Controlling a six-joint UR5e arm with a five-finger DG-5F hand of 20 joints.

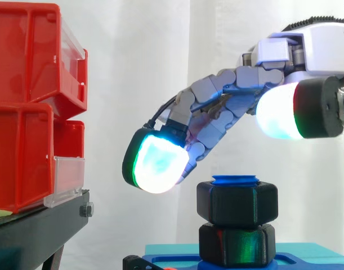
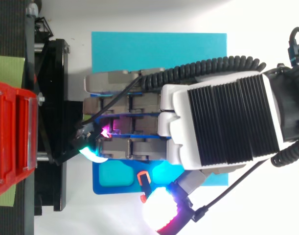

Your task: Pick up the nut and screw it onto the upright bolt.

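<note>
A black hex nut (image 1: 236, 202) sits on the upright blue bolt, whose blue top (image 1: 235, 180) shows just above it. A second black hex piece (image 1: 236, 244) lies under the nut, on the blue base (image 1: 307, 256). My hand (image 1: 228, 104) hovers above the nut with a small gap and touches nothing. It is open, its fingers stretched leftward in a gentle curve. One glowing fingertip (image 1: 157, 163) hangs left of the nut, and the thumb pad (image 1: 278, 112) glows up to the right. From above, the hand (image 2: 222, 122) covers the nut and bolt.
Red bins (image 1: 31, 112) are stacked on a black stand (image 1: 42, 222) at the left, close to the fingertips. A cyan plate (image 2: 159, 46) lies under the blue base (image 2: 115, 176). A white curtain hangs behind.
</note>
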